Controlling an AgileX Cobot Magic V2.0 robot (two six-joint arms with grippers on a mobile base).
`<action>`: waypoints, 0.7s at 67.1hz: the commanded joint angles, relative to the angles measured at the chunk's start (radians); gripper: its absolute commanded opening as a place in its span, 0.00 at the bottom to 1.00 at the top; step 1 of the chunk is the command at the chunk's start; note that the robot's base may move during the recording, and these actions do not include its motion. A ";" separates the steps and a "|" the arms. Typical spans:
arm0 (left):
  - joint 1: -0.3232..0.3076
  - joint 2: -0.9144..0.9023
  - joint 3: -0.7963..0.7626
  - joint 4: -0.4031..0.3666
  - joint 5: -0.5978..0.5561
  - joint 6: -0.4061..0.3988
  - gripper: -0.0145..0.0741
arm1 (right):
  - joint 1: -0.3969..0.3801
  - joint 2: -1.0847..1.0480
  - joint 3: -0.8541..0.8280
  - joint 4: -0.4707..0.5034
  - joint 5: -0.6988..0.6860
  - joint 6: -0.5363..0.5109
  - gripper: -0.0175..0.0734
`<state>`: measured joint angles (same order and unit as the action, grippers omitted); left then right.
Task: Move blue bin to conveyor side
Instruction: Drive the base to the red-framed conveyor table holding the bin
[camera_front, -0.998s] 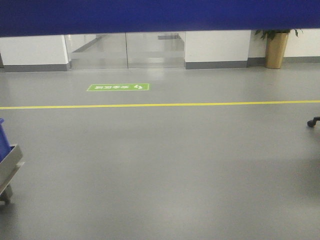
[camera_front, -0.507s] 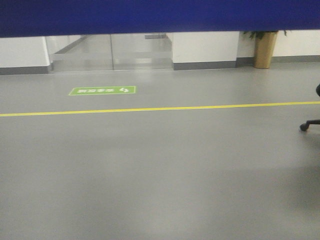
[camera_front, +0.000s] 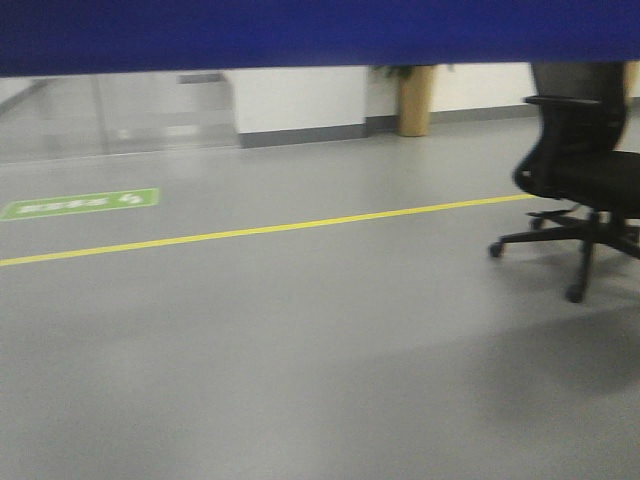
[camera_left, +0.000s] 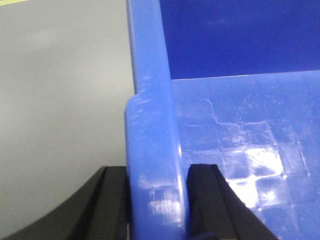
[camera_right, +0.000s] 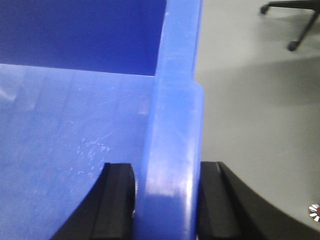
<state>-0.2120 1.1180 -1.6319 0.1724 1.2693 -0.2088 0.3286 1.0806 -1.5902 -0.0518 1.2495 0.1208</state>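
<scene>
Two grips hold the blue bin aloft over the floor, left pincer and right pincer each clamped across a rim; mid-carry, no conveyor visible, so next likely means driving to find it, clear of the office chair

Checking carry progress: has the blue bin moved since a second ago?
Yes. The blue bin swung right with the robot: in the front view the green floor sign and planter slid left beneath it.
</scene>
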 joint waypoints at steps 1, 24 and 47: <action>0.000 -0.018 -0.023 0.067 -0.085 0.006 0.14 | -0.007 -0.022 -0.016 -0.076 -0.081 -0.026 0.11; 0.000 -0.018 -0.023 0.067 -0.085 0.006 0.14 | -0.007 -0.022 -0.016 -0.076 -0.083 -0.026 0.11; 0.000 -0.018 -0.023 0.069 -0.085 0.006 0.14 | -0.007 -0.022 -0.016 -0.076 -0.083 -0.026 0.11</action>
<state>-0.2120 1.1180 -1.6319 0.1724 1.2675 -0.2088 0.3286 1.0806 -1.5902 -0.0518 1.2490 0.1208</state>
